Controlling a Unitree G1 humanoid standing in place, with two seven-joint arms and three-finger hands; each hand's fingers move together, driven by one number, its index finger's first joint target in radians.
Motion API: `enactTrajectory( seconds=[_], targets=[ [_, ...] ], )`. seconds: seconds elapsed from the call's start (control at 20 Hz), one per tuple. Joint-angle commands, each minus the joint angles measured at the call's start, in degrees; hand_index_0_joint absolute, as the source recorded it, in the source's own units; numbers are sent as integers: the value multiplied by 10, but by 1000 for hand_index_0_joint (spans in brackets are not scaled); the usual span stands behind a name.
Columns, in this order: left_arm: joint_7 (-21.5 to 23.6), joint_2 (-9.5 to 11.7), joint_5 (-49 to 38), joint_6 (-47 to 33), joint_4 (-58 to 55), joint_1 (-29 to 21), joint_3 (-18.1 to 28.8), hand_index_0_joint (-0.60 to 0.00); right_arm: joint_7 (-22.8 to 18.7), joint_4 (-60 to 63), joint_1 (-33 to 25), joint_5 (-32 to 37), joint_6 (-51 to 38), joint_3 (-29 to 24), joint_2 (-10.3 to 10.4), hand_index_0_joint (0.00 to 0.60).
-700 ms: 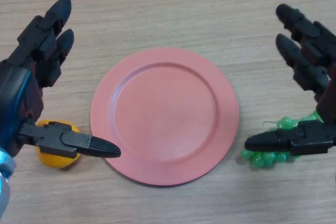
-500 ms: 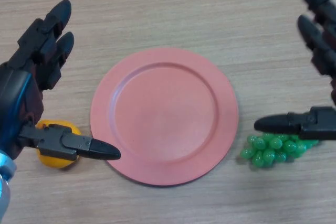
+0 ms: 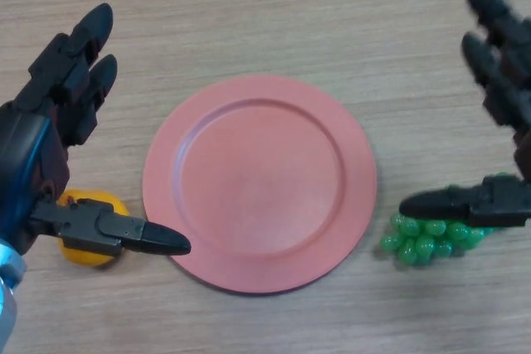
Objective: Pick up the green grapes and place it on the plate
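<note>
Green grapes (image 3: 427,239) are lying on the wooden bench (image 3: 265,14) just right of the pink plate (image 3: 259,181). The right hand (image 3: 498,147) is hovering open, empty; it should lower squarely before closing.

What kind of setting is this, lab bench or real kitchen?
Likely a lab or test tabletop: a bare wood-grain table holding only a pink plate, toy-like green grapes and an orange fruit, with nothing kitchen-like around them.
</note>
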Motion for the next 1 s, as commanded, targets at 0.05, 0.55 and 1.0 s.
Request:
enactTrajectory(
  seconds=[0.05, 0.55, 1.0],
  targets=[
    [8, 15, -3, -59, -26, -11, 27, 0, 8, 20, -7, -26, -121, -37, -20, 0],
    [2, 14, 0, -63, -34, -4, 34, 0, 10, 319, -31, -98, -362, -27, -44, 0],
    [-4, 11, 1, -60, -43, 7, 43, 0, -139, 497, -72, -319, -518, -18, -93, 600]
  ],
)
